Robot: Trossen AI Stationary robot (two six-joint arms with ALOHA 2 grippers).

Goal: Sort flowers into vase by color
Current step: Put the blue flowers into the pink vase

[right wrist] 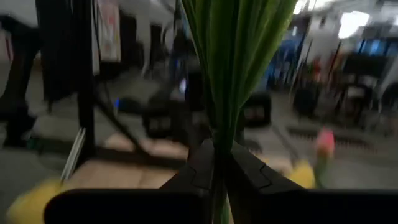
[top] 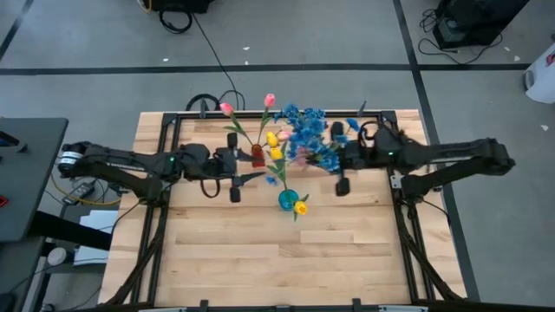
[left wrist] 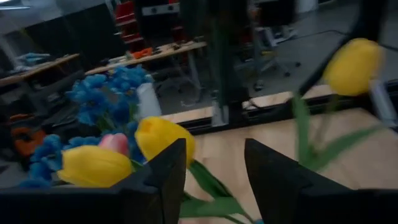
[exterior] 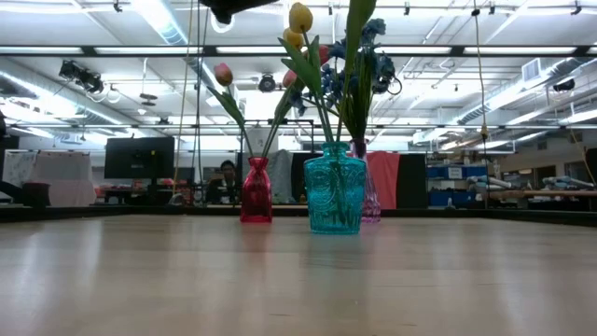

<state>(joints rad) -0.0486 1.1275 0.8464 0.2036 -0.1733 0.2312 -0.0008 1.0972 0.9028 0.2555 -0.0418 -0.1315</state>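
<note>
Yellow tulip buds [exterior: 299, 17] stand upright on green stems in the teal glass vase [exterior: 334, 194]. Just left of that vase, pink tulip buds [exterior: 223, 74] lean outward from the red vase [exterior: 256, 202]. Behind it, blue sprigs [top: 309, 134] rise bunched from the purple vase [exterior: 371, 201].

The scene is lit evenly by ceiling strip lights [exterior: 168, 23], glaring in the low view. Both wrist views are smeared by motion blur; only soft shadows are cast.
</note>
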